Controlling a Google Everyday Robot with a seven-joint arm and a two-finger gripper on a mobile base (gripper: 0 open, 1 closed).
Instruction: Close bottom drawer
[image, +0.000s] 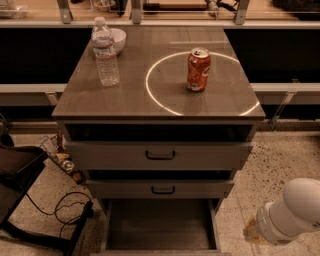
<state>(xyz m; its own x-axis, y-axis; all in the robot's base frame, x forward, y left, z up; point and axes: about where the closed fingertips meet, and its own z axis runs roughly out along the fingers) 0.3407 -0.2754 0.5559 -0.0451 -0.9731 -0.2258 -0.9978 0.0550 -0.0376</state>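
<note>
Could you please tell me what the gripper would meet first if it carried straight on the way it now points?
The gripper is low at the right, but just how it points and its depth are unclear, so what it would first meet can't be told.

Bottom drawer (160, 226) pulled open; gripper (253, 233) lower right.
</note>
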